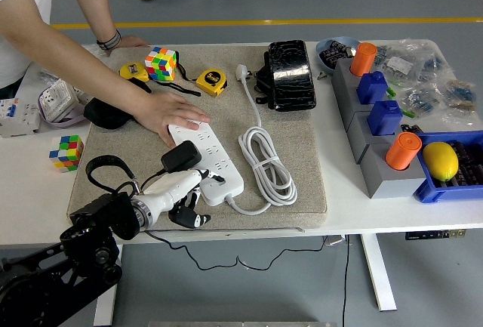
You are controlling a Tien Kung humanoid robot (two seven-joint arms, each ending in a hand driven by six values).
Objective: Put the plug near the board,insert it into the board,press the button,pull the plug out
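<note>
The white power strip (215, 162) lies slantwise on the grey mat (302, 153). A person's hand (170, 112) presses flat on its far end. The black plug (181, 158) stands on the strip's left edge, its cable (102, 167) looping back to the left. My left hand (189, 195) lies just below the plug at the strip's near end. Its white fingers (185, 182) stretch along the strip towards the switch end, and the dark fingers (192, 219) hang below on the mat. It grips nothing that I can see. The right arm is out of view.
A coiled white cord (264, 161) lies right of the strip. Two tape measures (211, 81), puzzle cubes (161, 63) and a black case (289, 74) sit at the mat's far side. Grey blocks with orange and blue parts (385, 115) and a blue bin (453, 168) stand at the right.
</note>
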